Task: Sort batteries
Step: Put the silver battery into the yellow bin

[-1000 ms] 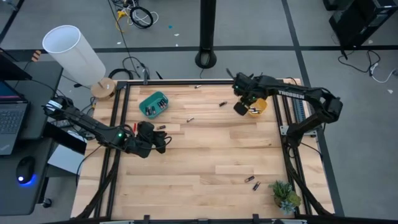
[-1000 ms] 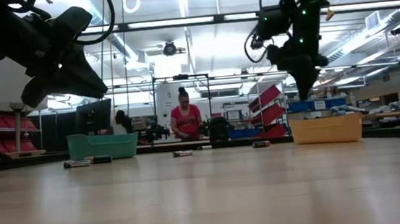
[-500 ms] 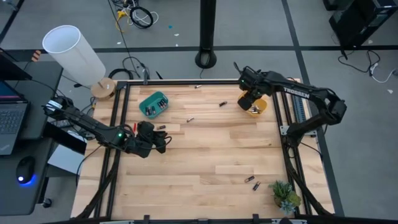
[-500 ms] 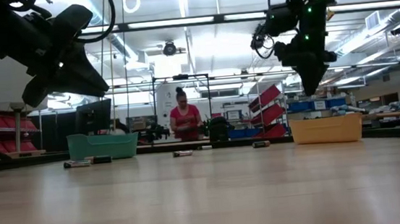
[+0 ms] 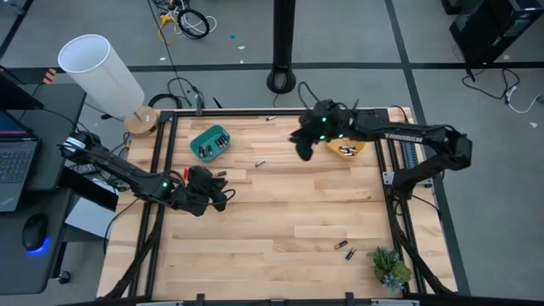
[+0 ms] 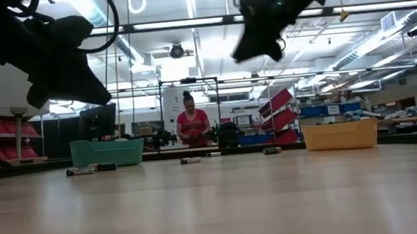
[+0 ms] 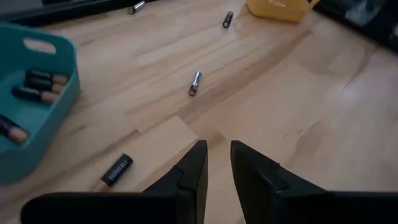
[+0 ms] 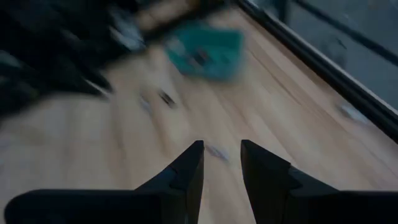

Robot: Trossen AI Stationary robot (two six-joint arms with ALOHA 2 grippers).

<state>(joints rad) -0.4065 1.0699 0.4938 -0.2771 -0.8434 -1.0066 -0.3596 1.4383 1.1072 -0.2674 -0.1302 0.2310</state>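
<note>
Several batteries lie in the teal bin [image 5: 210,143] at the far left, dark ones with copper ends [image 7: 37,84]. The orange bin [image 5: 348,148] at the far right also holds some. Loose batteries lie flat on the wood: a dark one [image 7: 117,169] just ahead of my left gripper, a silvery one [image 7: 194,83] mid-table, and two [image 5: 346,249] near the front right. My left gripper [image 7: 217,165] hovers open near the table's left side, with nothing between its fingers. My right gripper [image 8: 222,165] is open and empty, high over the far middle [image 5: 300,146].
A small potted plant [image 5: 389,268] stands at the near right corner. A white lamp [image 5: 102,72] and a laptop [image 5: 13,161] sit off the table's left. One battery [image 5: 272,118] lies by the far rail. A person [image 6: 193,126] stands in the room behind.
My right gripper has swung from above the orange bin toward the table's left, rising and tipping from pointing down to a shallower slant. It now hangs over the far middle of the table.
</note>
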